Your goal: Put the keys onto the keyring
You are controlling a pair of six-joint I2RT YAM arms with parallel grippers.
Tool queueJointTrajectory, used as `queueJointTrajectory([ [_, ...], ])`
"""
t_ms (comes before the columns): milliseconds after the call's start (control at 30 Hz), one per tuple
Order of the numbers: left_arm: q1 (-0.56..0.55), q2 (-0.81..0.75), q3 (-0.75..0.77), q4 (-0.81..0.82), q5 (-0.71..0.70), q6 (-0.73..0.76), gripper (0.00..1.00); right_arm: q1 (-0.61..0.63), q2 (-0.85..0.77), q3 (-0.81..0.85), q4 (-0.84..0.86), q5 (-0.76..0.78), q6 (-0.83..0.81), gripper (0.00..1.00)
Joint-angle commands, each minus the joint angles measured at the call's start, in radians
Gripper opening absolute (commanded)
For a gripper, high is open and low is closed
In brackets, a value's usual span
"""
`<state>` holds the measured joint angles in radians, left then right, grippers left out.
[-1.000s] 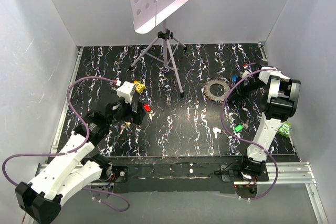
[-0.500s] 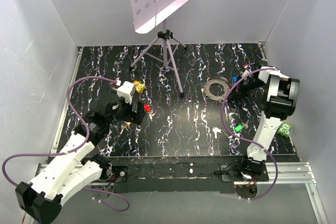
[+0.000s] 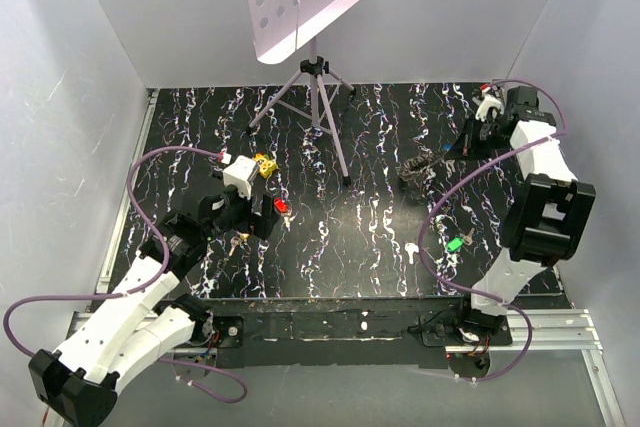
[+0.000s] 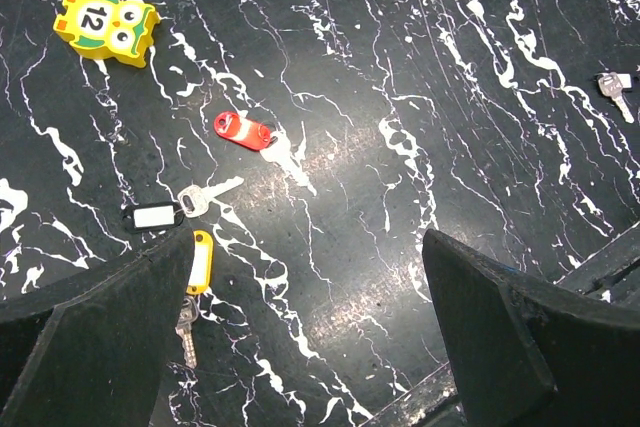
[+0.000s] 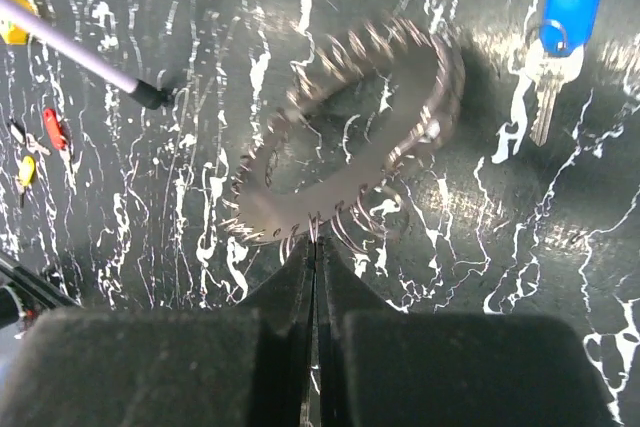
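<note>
Right claw (image 5: 315, 252) pinched shut on keyring (image 5: 432, 105) rim; blue key (image 5: 568, 7) seen from right wrist and top external; left claw (image 4: 300, 332) wide open.

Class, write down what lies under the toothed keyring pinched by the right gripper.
Through the keyring only black marbled table shows; the blue key lies beside it, not under. The right gripper covers the table below the near rim.

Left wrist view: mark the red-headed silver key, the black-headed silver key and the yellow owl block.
red-headed silver key (image 4: 243, 131): left wrist view, red plastic head.
black-headed silver key (image 4: 150, 215): left wrist view, head's white label.
yellow owl block (image 4: 105, 19): left wrist view, top face.
</note>
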<state>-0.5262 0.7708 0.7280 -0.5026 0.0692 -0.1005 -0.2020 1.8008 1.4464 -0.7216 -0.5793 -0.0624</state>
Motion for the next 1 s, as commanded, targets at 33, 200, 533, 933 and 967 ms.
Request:
queueJointTrajectory([
  [33, 0.005, -0.03, -0.01, 0.03, 0.043, 0.022, 0.98, 0.012, -0.122, 0.032, -0.012, -0.066, -0.105, 0.01],
  [200, 0.005, -0.05, -0.019, 0.045, 0.05, 0.022, 0.98, 0.03, -0.208, 0.038, -0.028, -0.085, -0.154, 0.01],
  [533, 0.005, -0.091, -0.03, 0.079, 0.109, 0.024, 0.98, 0.157, -0.311, 0.14, -0.216, -0.111, -0.368, 0.01],
  [933, 0.003, -0.33, -0.209, 0.458, 0.498, -0.053, 0.98, 0.498, -0.495, -0.003, -0.312, -0.339, -0.868, 0.01],
  [967, 0.003, -0.338, -0.219, 0.492, 0.517, -0.077, 0.98, 0.519, -0.503, -0.024, -0.309, -0.358, -0.907, 0.01],
])
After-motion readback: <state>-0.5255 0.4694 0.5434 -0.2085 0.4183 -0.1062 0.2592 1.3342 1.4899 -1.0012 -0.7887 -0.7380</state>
